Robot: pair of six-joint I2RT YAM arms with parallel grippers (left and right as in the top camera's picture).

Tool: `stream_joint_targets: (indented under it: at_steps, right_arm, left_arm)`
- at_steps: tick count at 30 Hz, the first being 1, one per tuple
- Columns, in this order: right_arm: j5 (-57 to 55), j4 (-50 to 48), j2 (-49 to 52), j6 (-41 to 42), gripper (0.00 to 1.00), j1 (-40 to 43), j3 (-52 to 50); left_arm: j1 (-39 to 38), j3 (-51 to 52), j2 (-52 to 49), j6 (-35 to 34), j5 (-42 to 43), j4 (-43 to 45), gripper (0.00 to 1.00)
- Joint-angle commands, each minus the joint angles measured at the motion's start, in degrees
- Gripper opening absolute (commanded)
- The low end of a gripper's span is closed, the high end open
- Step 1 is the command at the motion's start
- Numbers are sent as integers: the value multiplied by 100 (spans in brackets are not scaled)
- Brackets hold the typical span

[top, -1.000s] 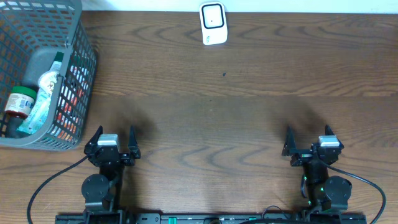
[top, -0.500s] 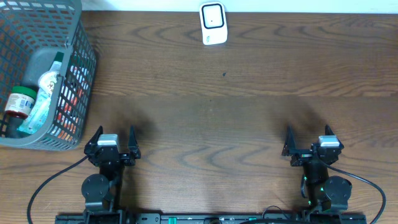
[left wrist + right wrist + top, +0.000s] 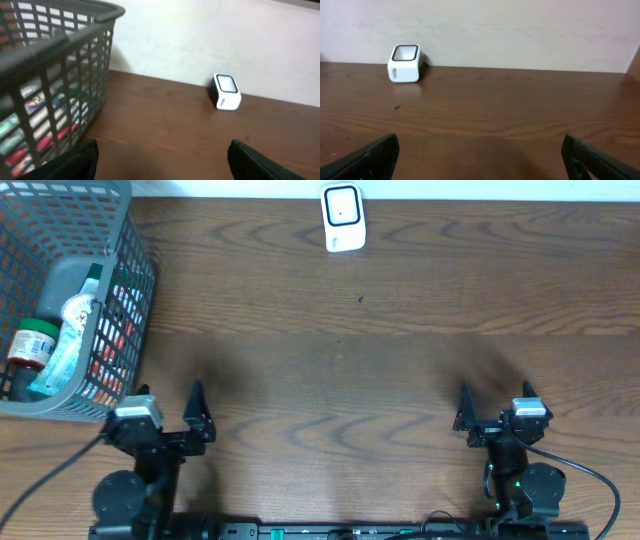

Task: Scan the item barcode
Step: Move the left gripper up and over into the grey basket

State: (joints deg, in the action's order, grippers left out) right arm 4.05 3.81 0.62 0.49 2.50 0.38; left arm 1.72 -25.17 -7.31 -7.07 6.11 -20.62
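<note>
1. Currently both my grippers are raised well above the near edge of the table [image 3: 380, 360], the left gripper [image 3: 165, 396] toward the near-left corner and the right gripper [image 3: 495, 394] toward the near-right. Each has its jaws spread wide and holds nothing.
2. Items to scan lie in the grey mesh basket [image 3: 128, 280] at the far-left corner. I see a green-lidded jar [image 3: 32, 340], a white-and-green bottle [image 3: 68, 330] leaning inside, and packets underneath that I cannot identify.
3. At the middle of the far edge stands the white barcode scanner [image 3: 341, 218], window upward, presumably so a barcode can be shown from above.
4. My left gripper is just beside the basket's near wall, so I judge it should fetch an item; nothing is picked yet.
</note>
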Motion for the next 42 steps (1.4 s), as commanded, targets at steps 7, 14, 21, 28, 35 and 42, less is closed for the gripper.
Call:
stream_joint_targets:
  at_steps: [7, 14, 21, 28, 35, 42]
  right_arm:
    - [-35, 26, -35, 74, 99, 31, -7]
    - [-35, 26, -35, 74, 99, 31, -7]
    - [-35, 26, -35, 74, 99, 28, -7]
    - [-35, 26, -35, 74, 99, 31, -7]
    - [-35, 26, -35, 74, 99, 31, -7]
    - [-35, 26, -35, 74, 99, 31, -7]
  left_arm:
    - [13, -3580, -2459, 422, 76, -2201, 85]
    - [13, -5842, -4242, 579, 76, -4444, 85]
    - [13, -6437, -5219, 573, 260, -5335, 100]
    - [13, -6437, -5322, 575, 391, -5346, 87]
    - [13, -6437, -5318, -81, 328, -5237, 87]
    - [13, -6437, -5318, -557, -85, -5243, 88]
